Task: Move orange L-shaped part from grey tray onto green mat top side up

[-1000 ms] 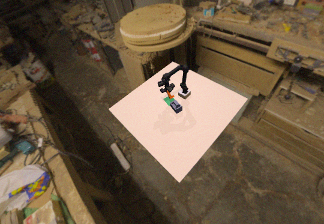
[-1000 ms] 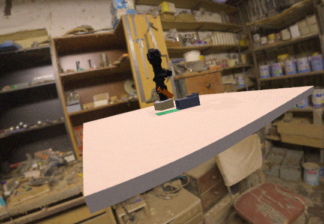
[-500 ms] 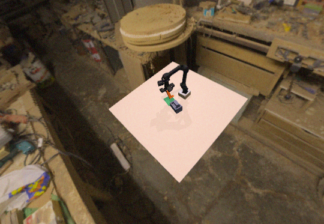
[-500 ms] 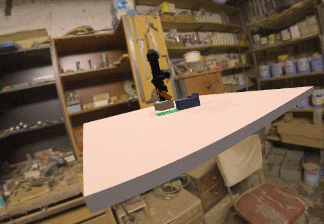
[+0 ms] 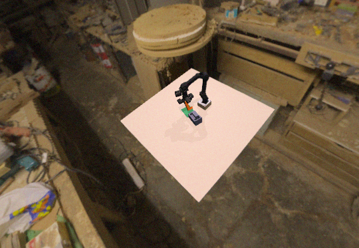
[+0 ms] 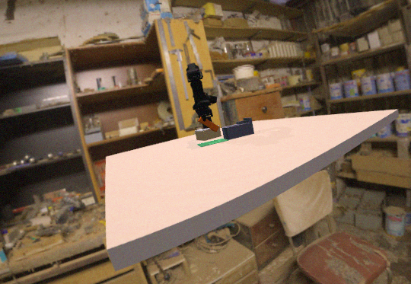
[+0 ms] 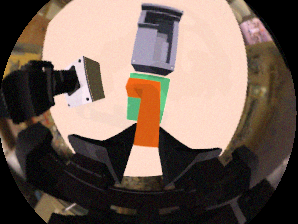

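Note:
The orange L-shaped part (image 5: 188,106) (image 6: 208,124) (image 7: 148,117) hangs tilted in my gripper (image 5: 185,102) (image 6: 205,119) (image 7: 147,127), its L-shaped end lower and pointing toward the tray. The gripper is shut on the part's straight end, above the green mat. The green mat (image 5: 185,112) (image 6: 205,143) (image 7: 133,111) lies below the part, beside the tray. The grey tray (image 5: 199,122) (image 6: 237,130) (image 7: 150,66) shows its empty L-shaped pocket in the wrist view.
The arm's base block (image 5: 204,105) (image 6: 208,134) (image 7: 95,80) stands close to the mat and the tray. The pale table top (image 5: 199,164) (image 6: 183,180) (image 7: 200,100) carries them all.

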